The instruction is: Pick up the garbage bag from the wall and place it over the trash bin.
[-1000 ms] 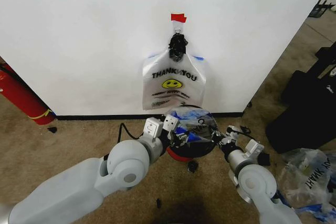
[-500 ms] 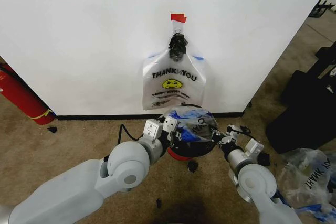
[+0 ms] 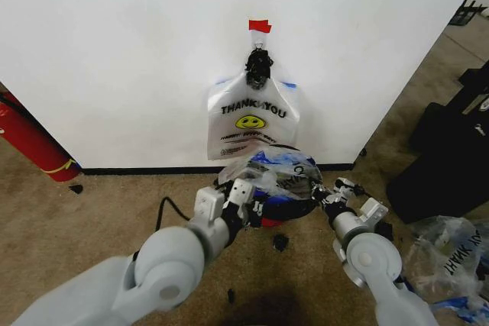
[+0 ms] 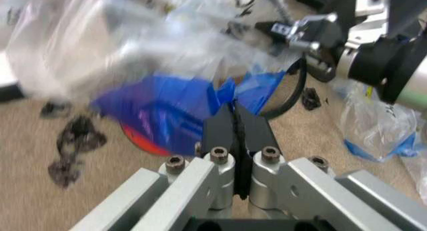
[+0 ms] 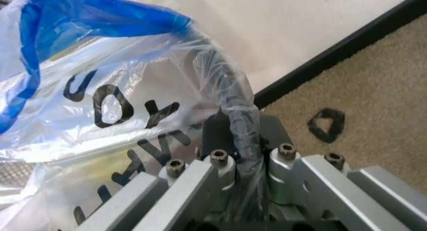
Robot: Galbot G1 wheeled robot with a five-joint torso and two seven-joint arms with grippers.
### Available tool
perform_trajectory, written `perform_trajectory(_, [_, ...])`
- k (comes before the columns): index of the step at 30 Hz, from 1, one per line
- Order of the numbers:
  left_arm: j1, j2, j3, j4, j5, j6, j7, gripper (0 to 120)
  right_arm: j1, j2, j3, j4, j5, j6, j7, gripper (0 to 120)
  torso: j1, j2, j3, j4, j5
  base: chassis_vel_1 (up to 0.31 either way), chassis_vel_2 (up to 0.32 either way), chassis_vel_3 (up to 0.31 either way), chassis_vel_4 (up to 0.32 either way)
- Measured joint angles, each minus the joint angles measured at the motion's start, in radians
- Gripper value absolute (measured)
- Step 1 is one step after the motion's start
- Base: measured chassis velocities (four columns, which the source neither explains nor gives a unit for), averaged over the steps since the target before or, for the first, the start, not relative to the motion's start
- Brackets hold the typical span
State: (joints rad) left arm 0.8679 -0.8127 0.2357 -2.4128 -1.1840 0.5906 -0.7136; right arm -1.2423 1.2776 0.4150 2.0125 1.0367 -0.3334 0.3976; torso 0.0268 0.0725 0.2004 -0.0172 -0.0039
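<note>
Head view: a thin translucent white garbage bag (image 3: 269, 172) with blue trim is draped over the small black-rimmed trash bin (image 3: 284, 208) at the white wall's (image 3: 114, 59) black baseboard; fitting looks unfinished. Left wrist view: left gripper (image 4: 235, 122) closed, seemingly empty. Right wrist view: right gripper (image 5: 241, 133) clamps the bag's edge.

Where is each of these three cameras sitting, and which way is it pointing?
Head view: on the robot's head, looking forward and down at the wall, a hanging garbage bag and the trash bin; both arms show.
Left wrist view: on the left arm, facing bag plastic over the bin; the left gripper is shut.
Right wrist view: on the right arm, facing the baseboard; the right gripper clamps bag plastic.
Shared: the left wrist and head views both show the right gripper.
</note>
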Motion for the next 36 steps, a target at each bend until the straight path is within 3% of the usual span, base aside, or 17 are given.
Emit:
perform_trajectory(9, [0.206, -0.057, -0.042, 0.007, 0.102, 0.001, 0.024, 0, 0.007, 0.053, 0.002, 0.003, 0.022, -0.006, 0.031, 0, 0.0, 0.0, 0.0, -0.0001, 0.0, 0.0, 0.0, 0.0, 0.0])
perform_trajectory(17, [0.327, -0.149, -0.005, 0.055, 0.2, 0.001, 0.046, 0, 0.007, 0.064, 0.002, 0.026, 0.039, -0.014, 0.051, 0, 0.0, 0.0, 0.0, -0.0002, 0.0001, 0.0, 0.0, 0.0, 0.0])
perform_trajectory(19, [0.356, -0.209, 0.041, 0.085, 0.256, 0.001, 0.06, 0, 0.003, 0.07, -0.001, 0.035, 0.041, -0.015, 0.055, 0, 0.0, 0.0, 0.0, 0.0001, 0.0001, 0.0, 0.0, 0.0, 0.0])
perform_trajectory(27, [0.336, -0.363, 0.129, 0.233, 0.355, -0.01, 0.076, 0, -0.012, 0.074, -0.002, 0.051, 0.046, -0.015, 0.063, 0, 0.0, 0.0, 0.0, -0.0001, 0.0002, 0.0, 0.0, 0.0, 0.0])
perform_trajectory(36, [0.279, -0.359, 0.076, 0.274, 0.351, -0.034, 0.071, 0, -0.025, 0.054, 0.005, 0.065, 0.053, -0.015, 0.063, 0, 0.0, 0.0, 0.0, -0.0001, 0.0002, 0.0, 0.0, 0.0, 0.0])
